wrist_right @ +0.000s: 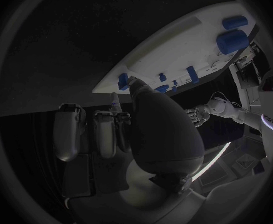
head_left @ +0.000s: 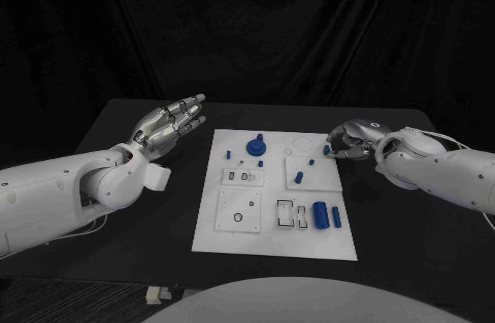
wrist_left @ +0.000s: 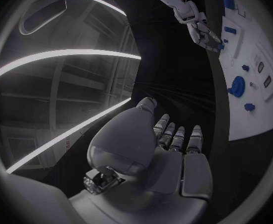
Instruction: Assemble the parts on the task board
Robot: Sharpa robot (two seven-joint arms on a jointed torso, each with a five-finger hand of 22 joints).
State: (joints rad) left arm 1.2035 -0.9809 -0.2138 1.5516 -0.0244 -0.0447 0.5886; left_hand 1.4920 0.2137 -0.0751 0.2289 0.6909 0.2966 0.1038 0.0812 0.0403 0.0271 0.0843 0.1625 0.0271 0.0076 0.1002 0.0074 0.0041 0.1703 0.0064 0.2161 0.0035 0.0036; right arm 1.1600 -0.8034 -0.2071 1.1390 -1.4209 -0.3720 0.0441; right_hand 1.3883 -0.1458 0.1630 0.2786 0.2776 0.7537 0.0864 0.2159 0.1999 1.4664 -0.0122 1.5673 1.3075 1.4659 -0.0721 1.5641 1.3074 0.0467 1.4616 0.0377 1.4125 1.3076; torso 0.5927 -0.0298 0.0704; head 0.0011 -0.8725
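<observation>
The white task board [head_left: 277, 234] lies in the middle of the black table. On it are a round blue part [head_left: 254, 148], several short blue pegs [head_left: 299, 176] and two blue cylinders [head_left: 321, 214]. My right hand [head_left: 350, 141] sits at the board's far right edge, its fingers curled in. Thumb and a finger are around a small blue peg [head_left: 327, 150] there. In the right wrist view the thumb tip touches this peg [wrist_right: 122, 80] at the board's rim [wrist_right: 174, 50]. My left hand [head_left: 170, 126] hovers left of the board, fingers apart, holding nothing.
The board carries raised white plates with slots [head_left: 238, 174], a ring hole [head_left: 239, 216] and a rectangular recess [head_left: 286, 214]. Black tabletop [head_left: 413, 223] runs along both sides of the board. The left wrist view shows the right hand [wrist_left: 205, 32] beside the board [wrist_left: 255, 109].
</observation>
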